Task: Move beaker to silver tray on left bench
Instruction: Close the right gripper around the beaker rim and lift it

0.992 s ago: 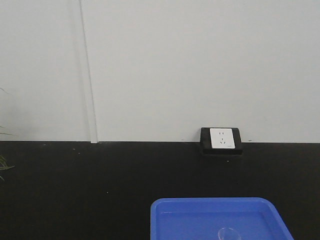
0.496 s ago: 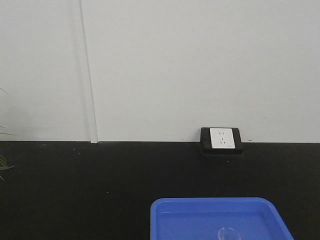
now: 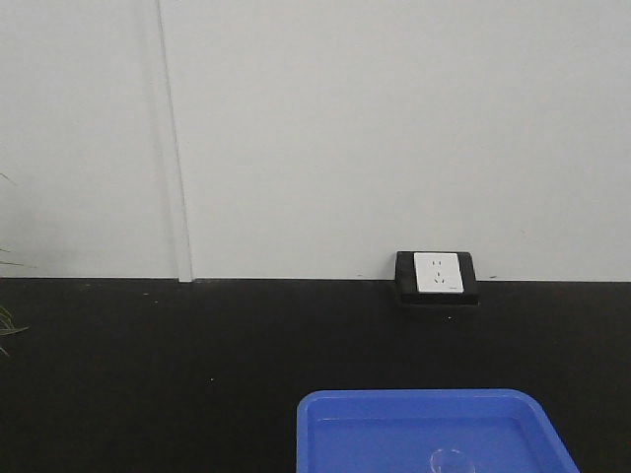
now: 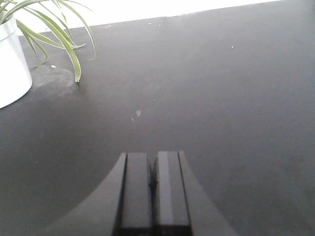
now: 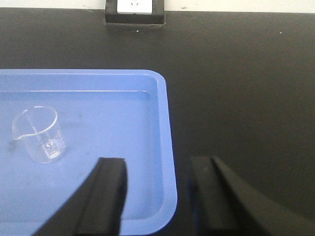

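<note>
The small clear glass beaker point(image 5: 39, 134) stands upright in the blue plastic tray point(image 5: 165, 123); its rim shows faintly in the front view point(image 3: 450, 459). My right gripper point(image 5: 157, 164) is open and empty, hovering over the tray's near right corner, with the beaker to its left and farther away. My left gripper point(image 4: 153, 162) is shut and empty above the bare black worktop point(image 4: 221, 98). The silver tray is out of view.
A wall socket block point(image 3: 437, 277) sits at the back edge of the bench, also in the right wrist view point(image 5: 134, 11). A white pot with a green plant point(image 4: 12, 64) stands at the far left of the left wrist view. The blue tray shows in the front view point(image 3: 325, 434).
</note>
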Controlling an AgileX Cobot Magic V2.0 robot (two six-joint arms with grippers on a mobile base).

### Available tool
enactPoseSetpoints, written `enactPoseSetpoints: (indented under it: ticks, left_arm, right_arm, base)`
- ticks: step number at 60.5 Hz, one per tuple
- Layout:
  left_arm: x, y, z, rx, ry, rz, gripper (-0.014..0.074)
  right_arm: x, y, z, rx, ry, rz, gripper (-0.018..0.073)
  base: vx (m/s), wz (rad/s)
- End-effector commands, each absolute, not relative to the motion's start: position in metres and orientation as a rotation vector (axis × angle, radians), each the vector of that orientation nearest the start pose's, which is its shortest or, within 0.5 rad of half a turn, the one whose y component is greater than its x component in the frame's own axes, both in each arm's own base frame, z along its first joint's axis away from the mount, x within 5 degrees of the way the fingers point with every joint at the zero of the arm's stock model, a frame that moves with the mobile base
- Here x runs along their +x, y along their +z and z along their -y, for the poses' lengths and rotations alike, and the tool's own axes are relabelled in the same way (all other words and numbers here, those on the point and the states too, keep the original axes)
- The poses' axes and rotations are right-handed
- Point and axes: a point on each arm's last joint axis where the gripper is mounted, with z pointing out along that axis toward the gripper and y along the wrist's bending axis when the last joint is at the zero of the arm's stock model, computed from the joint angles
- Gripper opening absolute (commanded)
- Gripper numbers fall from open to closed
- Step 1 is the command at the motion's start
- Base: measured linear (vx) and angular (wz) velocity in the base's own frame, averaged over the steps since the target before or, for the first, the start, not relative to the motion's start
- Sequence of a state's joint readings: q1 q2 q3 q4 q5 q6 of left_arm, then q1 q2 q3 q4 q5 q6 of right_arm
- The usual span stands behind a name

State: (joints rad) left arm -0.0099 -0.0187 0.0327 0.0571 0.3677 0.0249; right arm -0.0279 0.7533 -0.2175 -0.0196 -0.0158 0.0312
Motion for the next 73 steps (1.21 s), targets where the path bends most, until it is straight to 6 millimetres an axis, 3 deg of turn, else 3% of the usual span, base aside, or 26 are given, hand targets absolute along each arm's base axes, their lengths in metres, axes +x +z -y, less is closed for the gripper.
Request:
enactPoseSetpoints:
  ticks: [1, 10, 28, 52, 73]
  left_arm:
    - [0.054, 0.170, -0.001, 0.070, 0.056, -1.796, 0.0001]
    - [0.054, 0.170, -0.001, 0.070, 0.056, -1.796, 0.0001]
    - [0.054, 0.170, -0.001, 0.070, 0.056, -1.796, 0.0001]
    - [0.054, 0.170, -0.001, 0.070, 0.056, -1.796, 0.0001]
    - [0.054, 0.170, -0.001, 0.070, 0.056, -1.796, 0.0001]
  right_arm:
    - [0.154, 0.235, 0.004, 0.035, -0.011, -1.861, 0.0490]
    - [0.166, 0.228, -0.001, -0.055, -0.016, -1.886, 0.0519]
    - [0.185, 0.206, -0.051, -0.356, 0.155, -1.880, 0.0519]
    - [0.227, 0.150, -0.069, -0.369, 0.223, -1.908, 0.0519]
    - [0.284, 0.126, -0.085, -0.368, 0.231, -1.919, 0.0519]
  base:
    - [0.00, 0.00]
    - [0.00, 0.00]
    - [0.00, 0.00]
    - [0.00, 0.00]
    - [0.00, 0.00]
